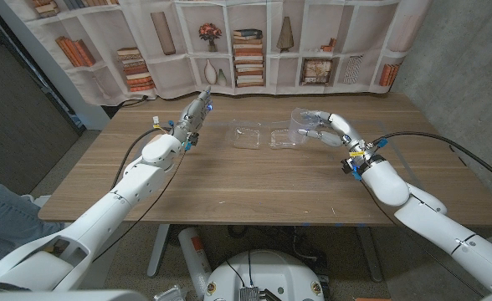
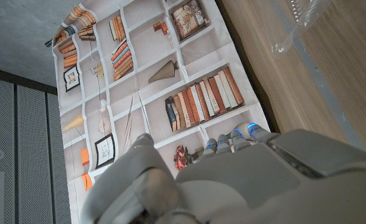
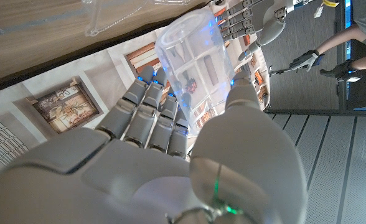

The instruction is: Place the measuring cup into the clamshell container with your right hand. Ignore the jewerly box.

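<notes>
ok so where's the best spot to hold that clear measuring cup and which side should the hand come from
Grip the measuring cup around its smooth cylindrical wall, fingers one side, thumb opposite, as the right hand holds it now. Come from the robot's right, away from the open clamshell container, so the hand probably won't bump its thin walls.

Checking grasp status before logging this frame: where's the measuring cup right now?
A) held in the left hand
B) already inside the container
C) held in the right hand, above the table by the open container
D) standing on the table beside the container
C: the right hand grips the clear measuring cup, fingers and thumb wrapped around it in the right wrist view, just beside the open clamshell container; the left hand holds nothing.
</notes>
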Controlling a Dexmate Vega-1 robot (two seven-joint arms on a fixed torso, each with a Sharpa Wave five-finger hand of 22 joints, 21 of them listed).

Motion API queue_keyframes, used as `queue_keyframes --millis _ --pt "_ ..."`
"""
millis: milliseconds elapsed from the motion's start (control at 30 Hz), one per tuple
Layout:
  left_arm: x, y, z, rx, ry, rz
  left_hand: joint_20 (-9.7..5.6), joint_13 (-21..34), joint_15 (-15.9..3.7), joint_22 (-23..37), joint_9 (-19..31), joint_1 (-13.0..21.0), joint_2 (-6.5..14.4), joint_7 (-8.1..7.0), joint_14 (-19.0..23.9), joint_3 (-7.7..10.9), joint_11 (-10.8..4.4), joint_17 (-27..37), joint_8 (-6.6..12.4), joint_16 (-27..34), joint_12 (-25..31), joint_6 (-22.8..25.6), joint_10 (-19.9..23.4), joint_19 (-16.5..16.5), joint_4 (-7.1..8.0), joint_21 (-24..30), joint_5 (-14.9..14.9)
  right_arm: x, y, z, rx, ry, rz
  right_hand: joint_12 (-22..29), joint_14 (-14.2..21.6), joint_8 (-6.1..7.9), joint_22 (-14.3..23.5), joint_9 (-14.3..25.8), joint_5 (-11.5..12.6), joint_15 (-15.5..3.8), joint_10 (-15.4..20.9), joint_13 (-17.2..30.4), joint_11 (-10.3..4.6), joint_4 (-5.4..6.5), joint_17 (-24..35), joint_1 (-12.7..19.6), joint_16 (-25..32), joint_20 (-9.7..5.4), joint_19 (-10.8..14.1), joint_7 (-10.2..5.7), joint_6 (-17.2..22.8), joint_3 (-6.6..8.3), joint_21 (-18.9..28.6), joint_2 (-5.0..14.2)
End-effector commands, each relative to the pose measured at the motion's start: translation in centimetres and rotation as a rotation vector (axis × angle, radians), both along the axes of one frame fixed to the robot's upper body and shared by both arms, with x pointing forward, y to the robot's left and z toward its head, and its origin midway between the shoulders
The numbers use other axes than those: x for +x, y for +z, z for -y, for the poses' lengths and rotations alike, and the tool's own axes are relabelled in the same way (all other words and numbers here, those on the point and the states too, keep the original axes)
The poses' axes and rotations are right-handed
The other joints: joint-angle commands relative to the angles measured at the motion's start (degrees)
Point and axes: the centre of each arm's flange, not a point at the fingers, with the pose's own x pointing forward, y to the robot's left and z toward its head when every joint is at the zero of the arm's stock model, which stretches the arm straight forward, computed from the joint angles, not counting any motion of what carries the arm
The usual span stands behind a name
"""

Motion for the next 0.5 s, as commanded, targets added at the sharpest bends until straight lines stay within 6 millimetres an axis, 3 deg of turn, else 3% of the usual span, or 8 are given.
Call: queue_keyframes --millis 33,500 --pt "-0.11 0.04 -0.14 0.004 0.003 0.001 -0.53 0.28 0.10 0.17 0.29 0.28 0.48 -0.32 -8.35 -0.15 0.55 0.13 0.12 -0.04 0.02 -1.05 -2.81 -13.43 0.03 0.05 -0.19 0.85 0.98 -0.75 -0.005 0.020 0.006 -0.29 0.40 0.19 0.29 0.22 -0.27 -7.29 0.52 0.17 0.00 1.16 0.21 5.19 -0.23 -4.53 0.59 -2.32 2.97 1.87 -0.19 5.66" --pt "-0.33 0.26 -0.61 0.002 0.006 0.011 -0.74 0.27 0.29 0.17 0.29 0.36 0.56 -0.13 -8.33 -0.23 0.88 0.11 0.19 -0.03 0.19 -0.81 -2.32 -13.45 -0.01 0.07 -0.21 1.68 1.80 -1.47 -0.008 0.025 0.009 -0.40 0.98 0.24 0.29 0.28 -0.85 -7.40 0.93 0.17 -0.11 1.14 0.15 5.38 -0.18 -4.68 1.07 -2.27 3.52 2.00 -0.17 5.66"
